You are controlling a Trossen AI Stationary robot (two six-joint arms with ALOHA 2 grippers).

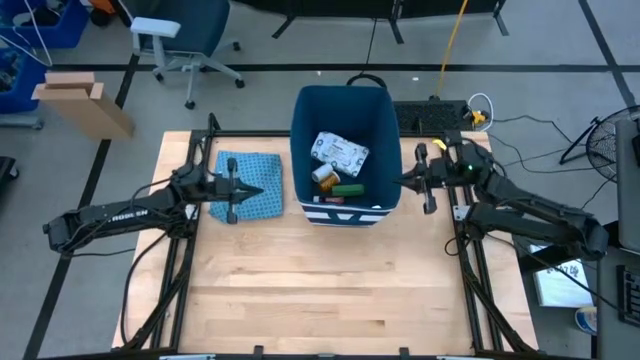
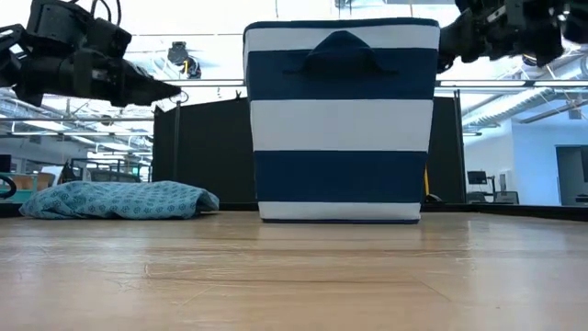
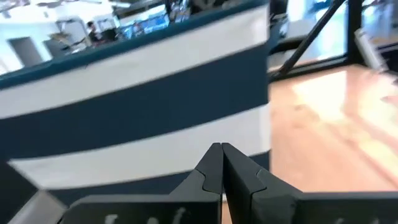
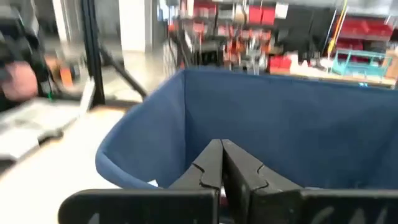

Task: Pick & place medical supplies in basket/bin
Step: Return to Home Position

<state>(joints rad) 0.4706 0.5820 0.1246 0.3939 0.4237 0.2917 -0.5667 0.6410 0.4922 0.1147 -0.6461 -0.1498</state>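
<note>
The dark-blue bin (image 1: 340, 110) stands at the table's far middle, its white-striped short side (image 2: 340, 119) facing the near edge. Inside lie a flat white packet (image 1: 340, 152), a dark bottle with an orange label (image 1: 326, 177), a green cylinder (image 1: 348, 189) and a slim red tube. My left gripper (image 1: 262, 190) hovers shut above the light blue cloth, left of the bin; its wrist view shows the shut fingertips (image 3: 221, 149) facing a striped wall (image 3: 137, 106). My right gripper (image 1: 404, 181) hangs shut beside the bin's right wall (image 4: 280, 130), with nothing between its fingers (image 4: 221, 146).
The light blue patterned cloth (image 1: 250, 182) lies bunched on the table left of the bin (image 2: 119, 199). Bare wooden tabletop (image 1: 320, 290) fills the near half. Black frame rails (image 1: 180, 250) run along both table sides. Cables and a keyboard (image 1: 430, 115) sit behind the bin.
</note>
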